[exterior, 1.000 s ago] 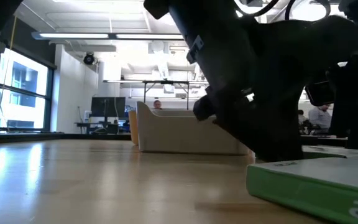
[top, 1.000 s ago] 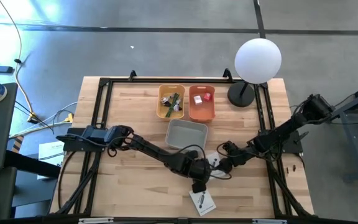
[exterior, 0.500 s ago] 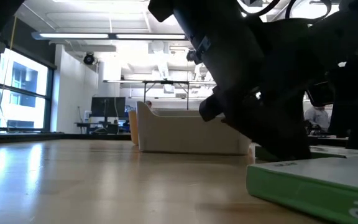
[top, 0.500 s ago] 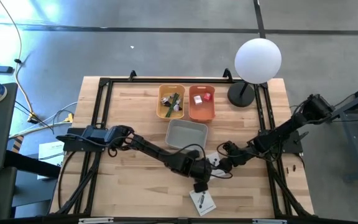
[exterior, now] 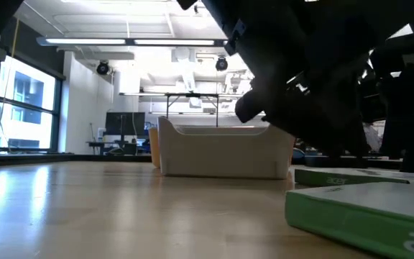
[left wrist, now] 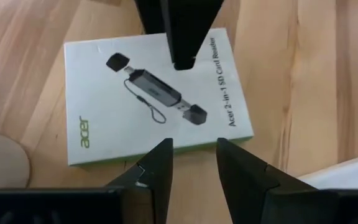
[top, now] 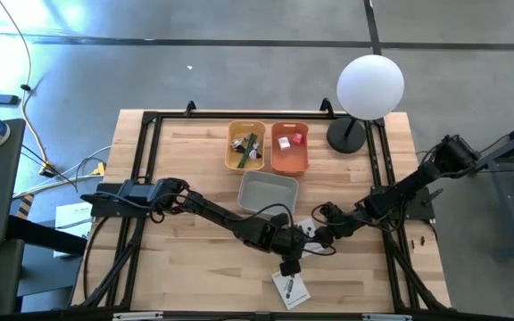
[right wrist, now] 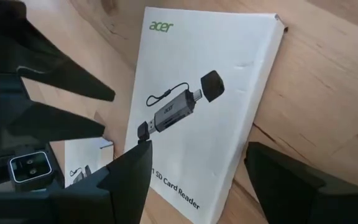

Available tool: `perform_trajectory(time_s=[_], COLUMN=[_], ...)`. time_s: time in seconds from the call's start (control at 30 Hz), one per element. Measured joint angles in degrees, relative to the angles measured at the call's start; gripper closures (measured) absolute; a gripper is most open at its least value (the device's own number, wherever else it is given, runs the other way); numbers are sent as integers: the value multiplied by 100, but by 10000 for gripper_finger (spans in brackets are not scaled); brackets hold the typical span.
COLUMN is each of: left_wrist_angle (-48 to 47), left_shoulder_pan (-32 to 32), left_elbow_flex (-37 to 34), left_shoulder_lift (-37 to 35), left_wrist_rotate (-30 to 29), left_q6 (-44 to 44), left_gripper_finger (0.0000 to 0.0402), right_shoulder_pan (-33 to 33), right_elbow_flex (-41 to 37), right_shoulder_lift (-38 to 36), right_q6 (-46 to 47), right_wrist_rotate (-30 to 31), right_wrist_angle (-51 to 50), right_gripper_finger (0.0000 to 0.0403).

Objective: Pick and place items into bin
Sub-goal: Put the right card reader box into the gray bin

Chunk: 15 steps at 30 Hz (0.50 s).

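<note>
Left gripper point(top: 290, 266) hung just above near packet point(top: 291, 289), fingers point(left wrist: 157, 165) narrow, nothing held. Right gripper point(top: 318, 237) wide over second packet point(right wrist: 210, 112), between near packet and grey bin point(top: 268, 193).

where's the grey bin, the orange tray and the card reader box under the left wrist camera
grey bin point(top: 267, 193), high view, its bare floor.
orange tray point(top: 288, 159), high view, floor near its front wall.
card reader box point(left wrist: 104, 99), left wrist view, white face left of the printed reader.

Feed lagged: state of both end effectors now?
Left end effector: open over a card reader box, holding nothing.
Right end effector: open over another box, empty.
</note>
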Motion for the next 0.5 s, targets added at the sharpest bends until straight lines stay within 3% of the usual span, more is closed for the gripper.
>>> perform_trajectory(time_s=[0.5], left_wrist_angle=[-4], left_shoulder_pan=[4], left_elbow_flex=[2], left_shoulder_lift=[98], left_wrist_rotate=[-120], left_q6=[-51], left_gripper_finger=[289], right_shoulder_pan=[0], right_elbow_flex=[0], right_shoulder_lift=[0], right_q6=[-2], right_wrist_rotate=[-20], right_wrist_angle=[129], right_gripper_finger=[155])
